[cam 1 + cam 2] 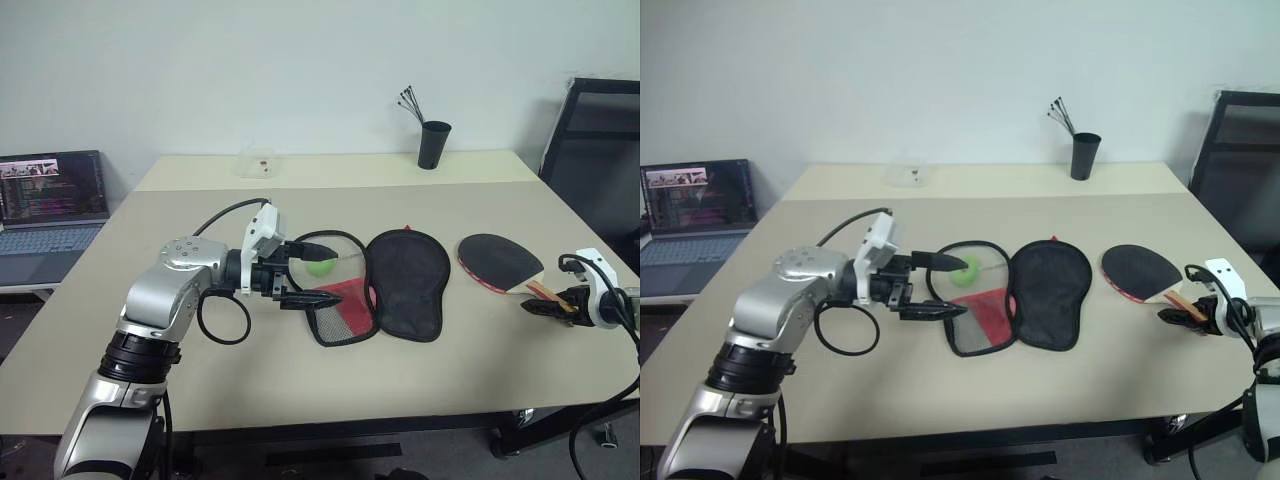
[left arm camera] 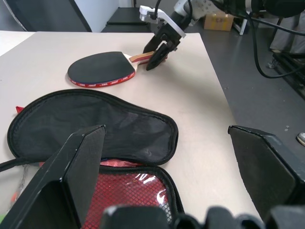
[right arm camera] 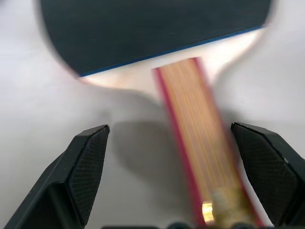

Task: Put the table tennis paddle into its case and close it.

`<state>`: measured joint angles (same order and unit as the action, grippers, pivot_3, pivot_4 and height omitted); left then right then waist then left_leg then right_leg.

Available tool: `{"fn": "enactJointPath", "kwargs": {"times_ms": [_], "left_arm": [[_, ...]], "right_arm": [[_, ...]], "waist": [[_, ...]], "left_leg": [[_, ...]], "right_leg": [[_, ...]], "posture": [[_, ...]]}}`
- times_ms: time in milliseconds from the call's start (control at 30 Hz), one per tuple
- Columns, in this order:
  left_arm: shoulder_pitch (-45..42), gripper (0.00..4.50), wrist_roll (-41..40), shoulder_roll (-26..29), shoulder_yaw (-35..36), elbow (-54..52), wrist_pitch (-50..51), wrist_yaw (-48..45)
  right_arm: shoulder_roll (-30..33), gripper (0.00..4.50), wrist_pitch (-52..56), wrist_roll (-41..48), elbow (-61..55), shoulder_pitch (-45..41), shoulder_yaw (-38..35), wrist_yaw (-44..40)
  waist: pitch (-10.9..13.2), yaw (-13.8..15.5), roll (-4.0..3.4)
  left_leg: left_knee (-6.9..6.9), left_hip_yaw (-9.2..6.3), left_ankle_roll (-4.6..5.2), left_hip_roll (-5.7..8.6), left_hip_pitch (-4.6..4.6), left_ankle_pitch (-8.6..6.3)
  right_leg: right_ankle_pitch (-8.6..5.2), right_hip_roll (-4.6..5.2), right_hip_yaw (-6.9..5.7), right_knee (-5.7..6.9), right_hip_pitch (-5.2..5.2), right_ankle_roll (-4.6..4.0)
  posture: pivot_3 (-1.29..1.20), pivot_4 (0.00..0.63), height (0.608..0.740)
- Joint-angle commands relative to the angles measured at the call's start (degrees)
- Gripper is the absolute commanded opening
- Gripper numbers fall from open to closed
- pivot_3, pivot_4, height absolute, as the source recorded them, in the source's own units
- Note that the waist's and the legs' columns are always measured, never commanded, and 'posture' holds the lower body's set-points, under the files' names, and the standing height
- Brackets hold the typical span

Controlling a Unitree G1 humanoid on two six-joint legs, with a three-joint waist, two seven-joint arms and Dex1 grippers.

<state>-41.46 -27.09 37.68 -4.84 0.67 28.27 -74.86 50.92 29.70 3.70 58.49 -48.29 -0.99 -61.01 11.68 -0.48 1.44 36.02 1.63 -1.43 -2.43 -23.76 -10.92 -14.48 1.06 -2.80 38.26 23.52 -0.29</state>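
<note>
Left eye view: one paddle (image 1: 500, 262), black face up, flat on the table (image 1: 300, 370) toward the right side, tan red-striped handle pointing at the near right edge. One case (image 1: 405, 282), unzipped and spread open near the table's middle: black half beside the paddle but apart from it, red mesh half (image 1: 342, 310) on the far side from the paddle. One green ball (image 1: 321, 266) within the far part of the mesh half.

Two grippers. Left gripper (image 1: 306, 270) hovering over the mesh half, pointing toward the paddle, jaws spread wide, nothing between them. Right gripper (image 1: 541, 302) low at the handle's end, jaws wide apart with the handle lying between them, not clamped; contact with the wood cannot be told.

Right wrist view: handle running up between the two black fingers (image 3: 88, 164), gaps on both sides, black blade beyond.

Around: one black cup (image 1: 434, 144) with thin black sticks at the far edge, one small clear box (image 1: 258, 161) on the far table, one open laptop (image 1: 48, 212) on a side desk to the left, one dark chair (image 1: 595, 150) at the right. Nothing lying between paddle and case.
</note>
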Motion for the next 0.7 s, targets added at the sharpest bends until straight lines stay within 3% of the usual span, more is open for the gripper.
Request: {"fn": "enactJointPath", "kwargs": {"times_ms": [33, 167, 467, 567, 700], "left_arm": [[-0.7, 4.5, -0.11, 0.58, 1.05, -0.42, -0.94, -0.07], [-0.91, 4.5, 0.1, 0.29, 0.94, 0.04, -1.22, -0.03], [-1.17, 4.5, 0.77, -0.36, 0.6, 1.06, -2.42, 0.26], [-0.85, 4.5, 0.97, -0.02, 0.83, 1.06, -2.57, 0.42], [-0.07, 4.5, 1.1, 0.6, 1.38, 0.58, -2.46, 0.84]], "right_arm": [[0.25, 4.49, 4.4, 1.72, -6.23, 1.42, 0.02, -4.05], [-0.61, 4.49, 5.48, 1.97, -12.37, 3.48, -1.07, -1.37], [-4.5, 4.49, -1.44, -1.83, -7.74, 3.27, -1.21, 15.55], [-4.73, 3.99, -1.57, -1.87, -6.62, 3.24, -1.13, 17.43], [-4.68, 2.85, -1.13, -1.78, -5.82, 3.07, -1.08, 18.8]], "waist": [[0.0, -0.01, 0.0], [0.0, -0.01, 0.0], [-0.06, -0.04, 0.11], [-0.16, -0.05, 0.27], [-0.19, -0.03, 0.33]], "left_leg": [[0.0, 0.01, 0.0, -0.01, 0.01, 0.0], [0.03, 0.07, -0.01, -0.02, 0.02, 0.0], [0.11, 0.34, -0.02, 0.05, 0.3, 0.0], [0.12, 0.38, -0.02, 0.06, 0.41, -0.01], [0.12, 0.36, -0.02, 0.02, 0.49, -0.01]], "right_leg": [[0.0, -0.01, 0.01, 0.02, 0.01, 0.0], [0.0, -0.01, 0.07, 0.13, 0.05, 0.0], [0.0, 0.04, 0.46, 0.45, 0.04, 0.01], [0.02, 0.07, 0.51, 0.45, -0.07, 0.04], [0.04, 0.13, 0.56, 0.45, -0.17, 0.07]], "posture": [[0.0, 0.15, 0.74], [0.0, 0.15, 0.74], [0.0, 0.15, 0.74], [0.0, 0.15, 0.74], [0.0, 0.15, 0.74]]}}
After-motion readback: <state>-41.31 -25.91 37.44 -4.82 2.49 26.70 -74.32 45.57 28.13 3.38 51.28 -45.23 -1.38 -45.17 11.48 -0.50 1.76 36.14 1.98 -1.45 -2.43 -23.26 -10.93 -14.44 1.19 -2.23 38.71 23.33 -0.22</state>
